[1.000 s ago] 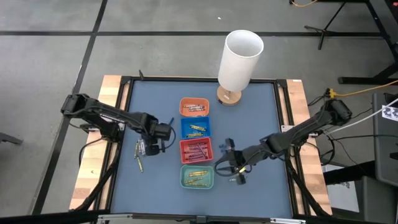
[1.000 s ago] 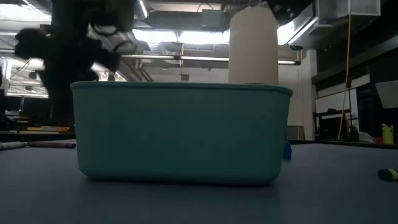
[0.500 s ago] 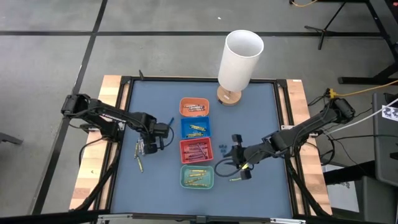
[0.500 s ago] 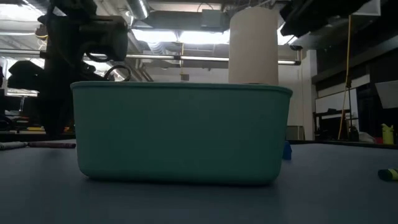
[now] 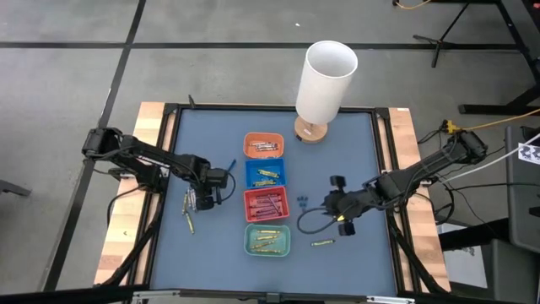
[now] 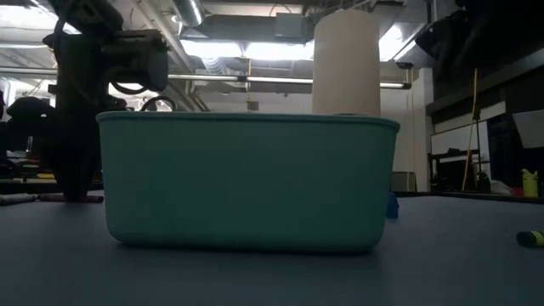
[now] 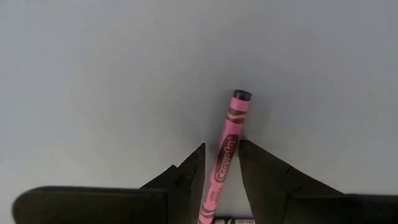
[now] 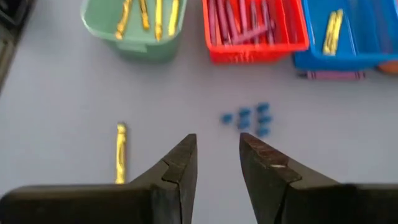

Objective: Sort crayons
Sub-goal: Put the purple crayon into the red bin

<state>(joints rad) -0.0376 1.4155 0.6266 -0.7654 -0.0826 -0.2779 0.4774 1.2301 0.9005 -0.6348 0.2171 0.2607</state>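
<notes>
Pink crayon [image 7: 226,152] lies between the parted left gripper [image 7: 221,163] fingers beside the trays.
Right gripper [image 8: 217,155] hangs parted, empty, above blue bits [image 8: 249,118]; a yellow crayon [image 8: 120,152] lies nearby.

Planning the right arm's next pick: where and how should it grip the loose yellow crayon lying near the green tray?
Probably grip the yellow crayon at mid-length, from straight above, fingers across its width. It lies flat on bare mat, apart from the green tray, and the right gripper is open.
</notes>
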